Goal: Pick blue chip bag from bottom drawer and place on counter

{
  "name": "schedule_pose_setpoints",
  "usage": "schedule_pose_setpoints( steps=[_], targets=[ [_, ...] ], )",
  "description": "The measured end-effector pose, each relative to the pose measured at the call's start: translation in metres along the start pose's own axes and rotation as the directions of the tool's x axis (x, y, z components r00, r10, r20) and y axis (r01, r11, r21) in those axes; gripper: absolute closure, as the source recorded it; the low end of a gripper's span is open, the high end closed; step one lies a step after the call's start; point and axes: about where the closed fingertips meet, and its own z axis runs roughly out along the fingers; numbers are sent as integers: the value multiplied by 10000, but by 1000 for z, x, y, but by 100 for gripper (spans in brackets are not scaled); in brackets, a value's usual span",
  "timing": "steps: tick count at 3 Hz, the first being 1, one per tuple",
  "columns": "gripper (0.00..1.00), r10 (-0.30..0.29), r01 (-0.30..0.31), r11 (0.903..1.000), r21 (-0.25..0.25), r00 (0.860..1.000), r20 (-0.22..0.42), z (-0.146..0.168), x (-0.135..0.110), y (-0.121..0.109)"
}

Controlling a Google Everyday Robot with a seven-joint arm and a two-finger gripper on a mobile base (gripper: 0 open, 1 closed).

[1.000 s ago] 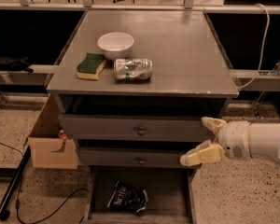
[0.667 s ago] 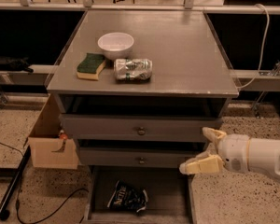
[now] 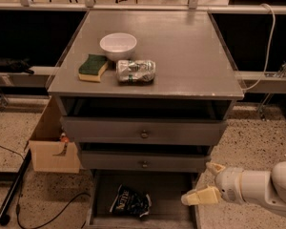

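Gripper [image 3: 207,182] sits low at the near right, just outside the right edge of the bottom drawer [image 3: 169,190], roughly at tray height. Its fingers [image 3: 200,196] are spread apart with nothing between them. That fits an approach, since it needs the gap to take the bag.

Blue chip bag [image 3: 130,202] lies crumpled on the drawer floor, left of centre, well apart from the gripper and not touched. The bottom drawer is pulled out toward the near side, so the bag is exposed from above. The two knobbed drawers [image 3: 144,128] overhang the far part of the tray, so access looks near-side only.

On the counter [image 3: 186,51], a white bowl [image 3: 118,45], a green-and-yellow sponge [image 3: 93,67] and a crushed can [image 3: 136,71] cluster on the left. The right half is bare, which is the likely drop zone.

My read: pre-grasp, task early. The next move needs the gripper to go left and down over the bag, clearing the tray's right wall.

Risks:
- The foil is crumpled and slick, so a pinch may catch only a fold and slip.
- On lift-out, the arm could clip the drawer front above.

A cardboard box [image 3: 52,149] sits on the floor left of the cabinet, out of the path.
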Motion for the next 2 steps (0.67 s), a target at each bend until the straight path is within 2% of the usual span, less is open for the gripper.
schedule_pose_setpoints(
  steps=[1, 2],
  targets=[
    [0, 230, -260, 9991, -328, 9958, -892, 34, 44, -21],
    [0, 232, -262, 9991, -330, 9958, -888, 35, 44, -21]
  ],
)
